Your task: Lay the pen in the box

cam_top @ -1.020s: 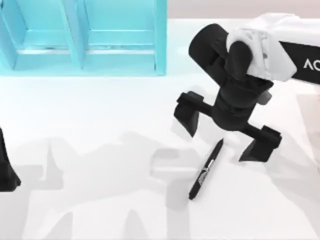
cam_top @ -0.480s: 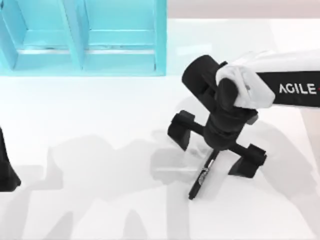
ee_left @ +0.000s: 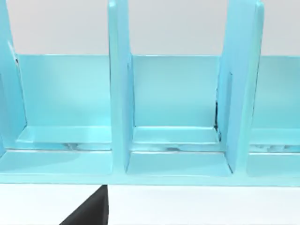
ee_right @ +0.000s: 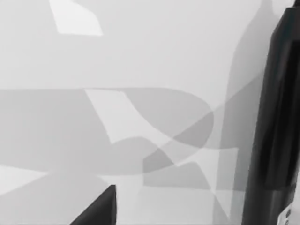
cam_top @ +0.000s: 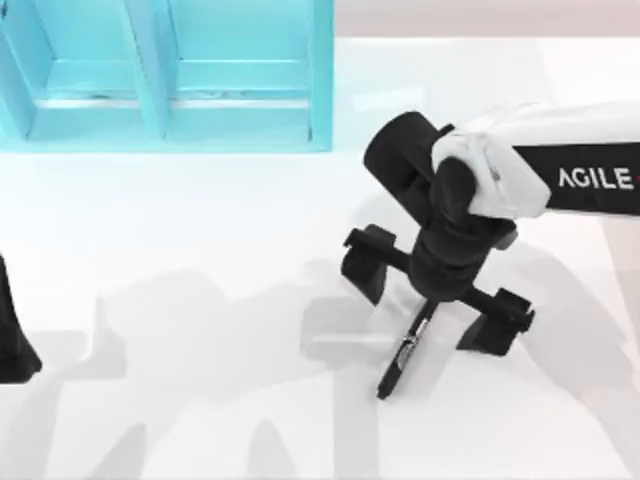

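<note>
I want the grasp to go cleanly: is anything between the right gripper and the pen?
Nothing visible. The right gripper is open right over the pen, one finger on each side, only bare table around.

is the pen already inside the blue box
No, in the top view the pen lies flat on the white table, under the open right gripper, well away from the blue box.

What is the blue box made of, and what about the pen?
The box looks like smooth painted wood or plastic: flat turquoise panels with a soft sheen, but I can't tell which. The pen, under the open right gripper, seems to be matte black plastic with a pale printed label.
</note>
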Robot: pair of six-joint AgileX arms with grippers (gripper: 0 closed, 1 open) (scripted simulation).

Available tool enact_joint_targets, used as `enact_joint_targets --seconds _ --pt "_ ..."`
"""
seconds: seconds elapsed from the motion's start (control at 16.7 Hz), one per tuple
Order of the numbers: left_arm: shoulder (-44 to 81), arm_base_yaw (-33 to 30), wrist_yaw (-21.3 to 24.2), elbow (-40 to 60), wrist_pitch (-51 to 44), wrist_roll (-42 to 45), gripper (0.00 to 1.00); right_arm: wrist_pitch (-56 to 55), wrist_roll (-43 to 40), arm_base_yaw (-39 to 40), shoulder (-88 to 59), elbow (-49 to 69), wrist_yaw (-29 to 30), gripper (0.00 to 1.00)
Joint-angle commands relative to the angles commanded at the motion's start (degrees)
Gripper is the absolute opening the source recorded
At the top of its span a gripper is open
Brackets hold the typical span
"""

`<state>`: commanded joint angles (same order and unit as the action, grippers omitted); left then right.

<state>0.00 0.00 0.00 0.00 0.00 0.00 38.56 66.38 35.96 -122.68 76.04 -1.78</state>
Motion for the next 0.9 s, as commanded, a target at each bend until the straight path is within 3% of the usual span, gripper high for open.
enact_joint_targets --seconds 0.54,0.9 --pt "0.0 0.0 0.0 0.0 0.0 0.0 1.0 0.0 0.0 0.0 0.0 0.0 0.0 0.02" --pt "0.0 0.0 0.0 0.0 0.0 0.0 1.0 0.0 0.0 0.0 0.0 0.0 0.0 0.0"
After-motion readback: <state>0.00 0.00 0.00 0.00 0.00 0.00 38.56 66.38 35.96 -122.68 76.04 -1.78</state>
